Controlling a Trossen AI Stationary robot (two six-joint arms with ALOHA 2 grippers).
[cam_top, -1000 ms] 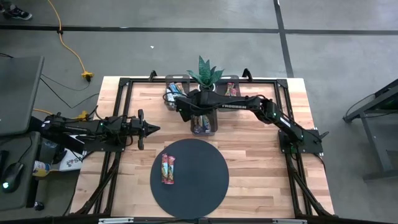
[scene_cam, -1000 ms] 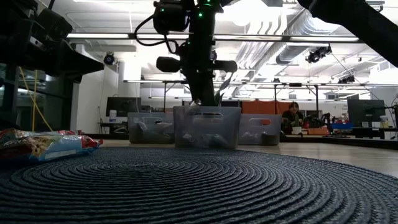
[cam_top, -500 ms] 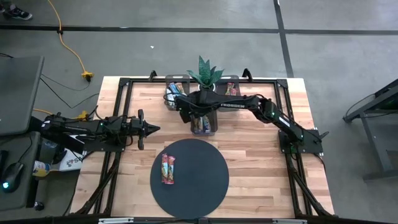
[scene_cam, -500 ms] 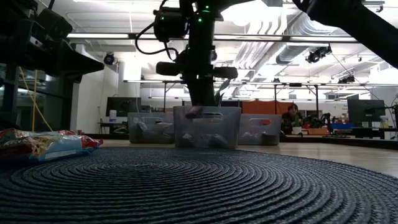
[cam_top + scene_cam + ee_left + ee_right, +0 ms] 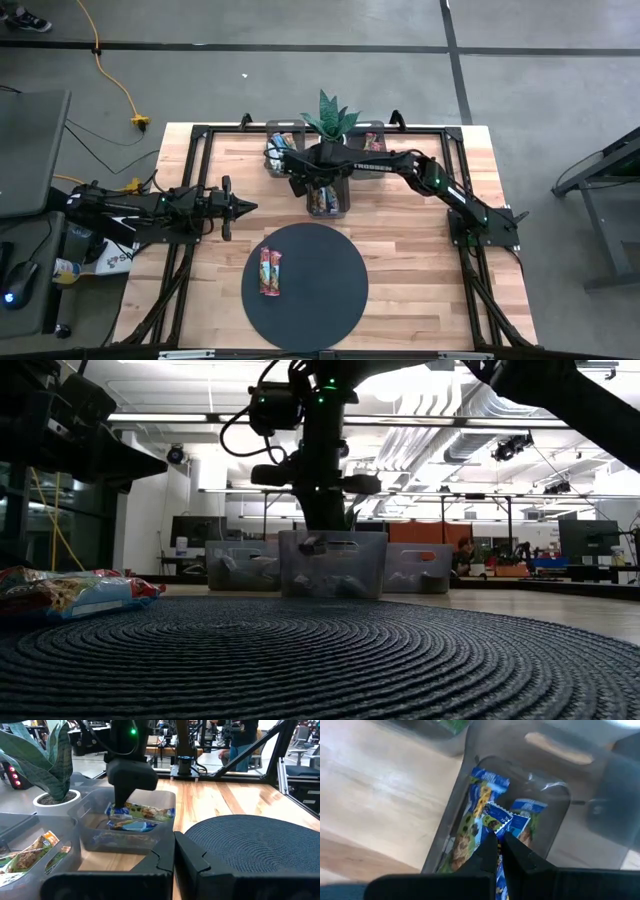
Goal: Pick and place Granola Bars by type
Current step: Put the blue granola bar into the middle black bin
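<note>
Sorting is nearly done, I judge. Right claw [image 5: 498, 851] hangs over the middle bin [image 5: 328, 205], pinched shut on a blue-wrapped bar [image 5: 496, 817] above the blue bars [image 5: 140, 813] already inside. Bars also lie in the bins either side of it. Two red bars [image 5: 270, 271] wait on the round mat [image 5: 320, 290] nearer than that bin. Left claw [image 5: 240, 208], closed and empty, idles left of it.

Both arms out over the table, grippers closed.
The right arm stretches from the right side across to the far centre, wrist bent down, its right gripper [image 5: 498, 851] pinched together. The left arm lies low and level at the left edge, its left gripper [image 5: 174, 851] closed and pointing right.
</note>
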